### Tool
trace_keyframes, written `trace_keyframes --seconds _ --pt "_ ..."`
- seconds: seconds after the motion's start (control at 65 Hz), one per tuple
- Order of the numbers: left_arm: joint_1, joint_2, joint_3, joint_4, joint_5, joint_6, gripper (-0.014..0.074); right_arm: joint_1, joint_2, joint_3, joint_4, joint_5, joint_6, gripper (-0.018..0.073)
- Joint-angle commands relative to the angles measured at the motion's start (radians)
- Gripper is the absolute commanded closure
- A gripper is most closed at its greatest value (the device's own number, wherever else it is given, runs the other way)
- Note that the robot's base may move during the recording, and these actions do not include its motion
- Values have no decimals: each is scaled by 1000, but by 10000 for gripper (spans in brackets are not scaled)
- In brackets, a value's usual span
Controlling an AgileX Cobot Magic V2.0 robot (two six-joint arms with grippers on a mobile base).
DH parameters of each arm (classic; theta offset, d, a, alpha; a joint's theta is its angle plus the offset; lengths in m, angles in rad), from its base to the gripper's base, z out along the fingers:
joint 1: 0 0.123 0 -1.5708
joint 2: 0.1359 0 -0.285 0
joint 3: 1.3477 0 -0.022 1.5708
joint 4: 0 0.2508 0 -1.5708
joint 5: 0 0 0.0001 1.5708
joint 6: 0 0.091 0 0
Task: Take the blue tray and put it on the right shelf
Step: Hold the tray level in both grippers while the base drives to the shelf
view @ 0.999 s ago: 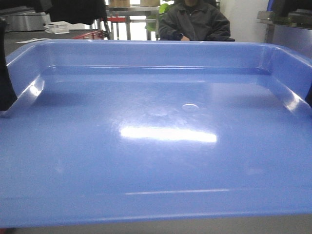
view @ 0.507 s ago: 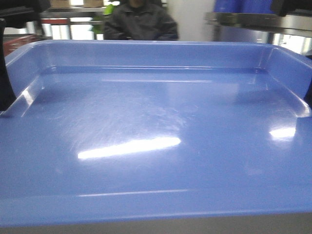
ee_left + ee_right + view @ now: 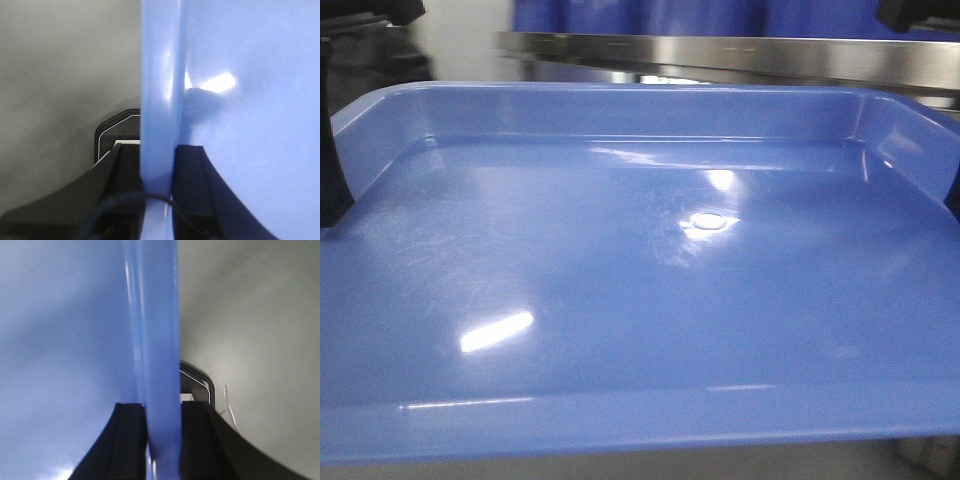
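Pinched rim first: at the left, the left gripper (image 3: 158, 167) has its two black fingers closed narrowly on the side wall of the blue tray (image 3: 620, 290), one finger outside and one inside. In the front view that gripper shows only as a dark shape against the tray's left wall.

The tray fills most of the front view. Its glossy floor carries nothing but streaks of glare and a small round mark (image 3: 709, 221) right of centre.

On the right, the right gripper (image 3: 162, 427) clamps the opposite wall in the same way, a finger on each face of the rim, so the tray hangs between the two arms.

Beyond the far rim runs the right shelf (image 3: 740, 55), its shiny steel rail stretching from left of centre to the right edge, with a blurred deep-blue mass (image 3: 700, 15) above it (too soft to tell what it is).

A second ago a seated person in a dark jacket sat behind the far rim. Half a second ago that figure had slid left and the steel rail showed only at the upper right. Now only a blur of the dark jacket remains at the upper left edge and the rail spans the background, while the tray sits in the same place in the view.
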State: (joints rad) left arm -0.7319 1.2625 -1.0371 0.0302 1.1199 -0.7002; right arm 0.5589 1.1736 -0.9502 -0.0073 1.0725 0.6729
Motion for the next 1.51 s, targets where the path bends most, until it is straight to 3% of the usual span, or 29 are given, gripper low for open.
trace_keyframes --seconds 0.0,1.491 --pt "-11 -25 -23 -30 -23 -6 593 1 -22 -31 7 -46 8 315" --pt "-11 -25 -23 -30 -23 -6 594 1 -22 -31 7 -45 8 315"
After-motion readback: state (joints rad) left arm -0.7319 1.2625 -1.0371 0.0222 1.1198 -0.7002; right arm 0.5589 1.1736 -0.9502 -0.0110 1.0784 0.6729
